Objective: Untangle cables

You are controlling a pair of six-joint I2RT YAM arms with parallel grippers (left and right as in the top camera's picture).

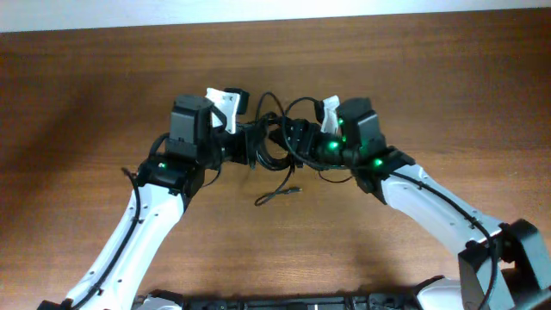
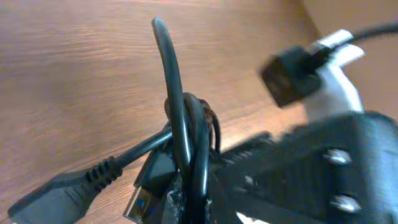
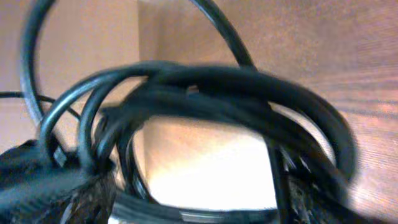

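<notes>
Several black cables (image 1: 274,139) sit bunched in one knot at mid-table, right between the two grippers. One loose tail (image 1: 277,195) hangs above the table (image 1: 103,103), nearer the arm bases. We see the left gripper (image 1: 248,145) pinched tight on the cables, strands looping up from its tips. Right gripper (image 1: 299,138) is spread wide, fingers (image 3: 43,186) either side of the loops, not clamping.

Cables (image 2: 176,93) loop up out of the jaws; a plug (image 2: 50,196) hangs left of them, above the surface (image 2: 74,74).
</notes>
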